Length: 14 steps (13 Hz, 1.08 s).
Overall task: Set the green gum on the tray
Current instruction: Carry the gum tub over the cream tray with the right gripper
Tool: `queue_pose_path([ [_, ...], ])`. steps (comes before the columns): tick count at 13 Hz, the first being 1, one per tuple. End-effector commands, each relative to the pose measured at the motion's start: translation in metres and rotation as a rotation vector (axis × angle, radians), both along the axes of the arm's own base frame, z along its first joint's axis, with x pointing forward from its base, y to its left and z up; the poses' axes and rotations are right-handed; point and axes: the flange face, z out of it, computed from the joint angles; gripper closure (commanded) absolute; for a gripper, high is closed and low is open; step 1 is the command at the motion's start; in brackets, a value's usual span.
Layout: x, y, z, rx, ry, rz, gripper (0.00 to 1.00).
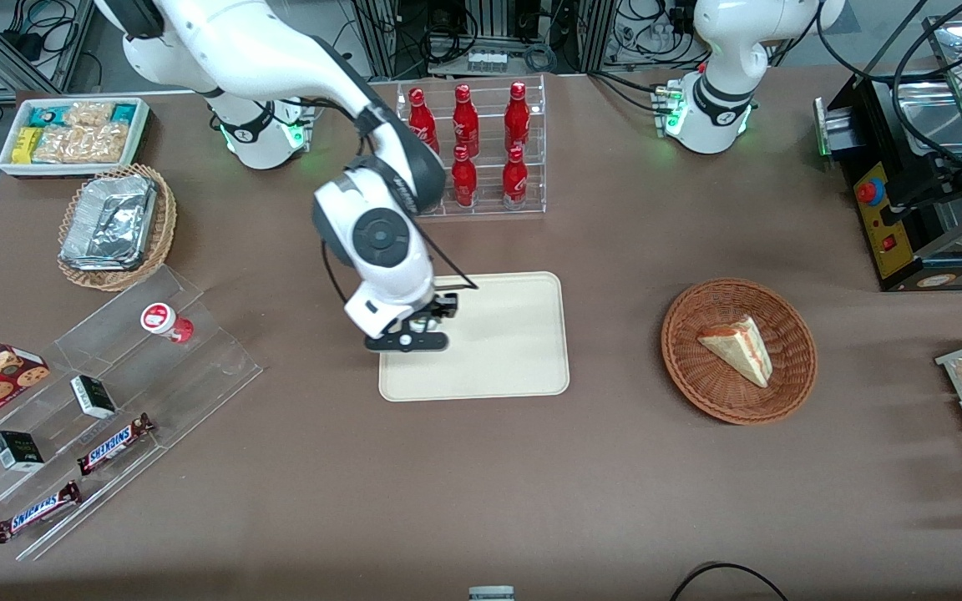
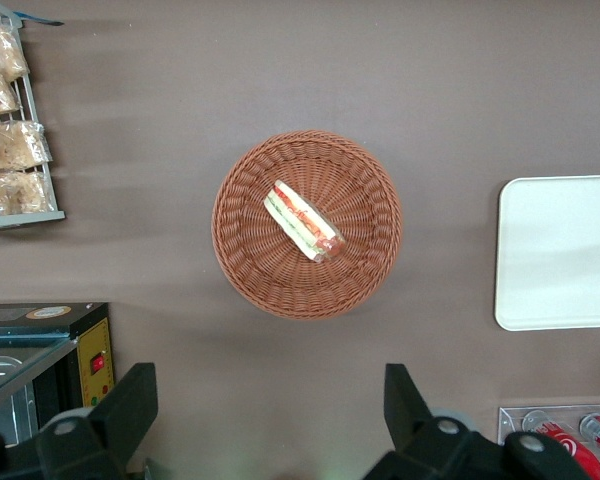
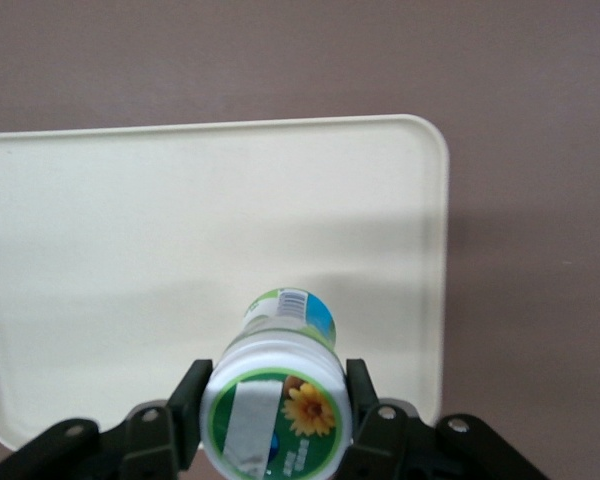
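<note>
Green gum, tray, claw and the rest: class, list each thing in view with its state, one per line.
Green gum: gripped, above the tray.
Claw: shut on the gum.
Tray: bare, flat on the table.
Red-lid canister: standing on the clear stand.
Sandwich: in the basket.

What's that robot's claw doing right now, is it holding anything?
Right end effector: closed on the green gum, held above the tray, at the tray's edge toward the working arm's end.
</note>
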Motion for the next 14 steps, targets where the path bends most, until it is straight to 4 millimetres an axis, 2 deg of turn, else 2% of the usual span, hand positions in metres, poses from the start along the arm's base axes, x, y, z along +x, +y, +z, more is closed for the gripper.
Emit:
queue_pose_path([
  [1,0.001,0.032,-0.024,0.012,-0.012,-0.029,1.00],
  [4,-0.003,0.050,-0.050,0.030,-0.045,-0.056,1.00],
  [6,-0.005,0.054,-0.062,0.033,-0.049,-0.054,1.00],
  [10,-0.004,0.055,-0.078,0.040,-0.055,-0.058,1.00],
  [12,-0.004,0.056,-0.079,0.042,-0.057,-0.058,1.00],
  [13,-0.003,0.055,-0.084,0.039,-0.056,-0.058,0.96],
  [14,-0.003,0.055,-0.085,0.045,-0.063,-0.058,0.81],
])
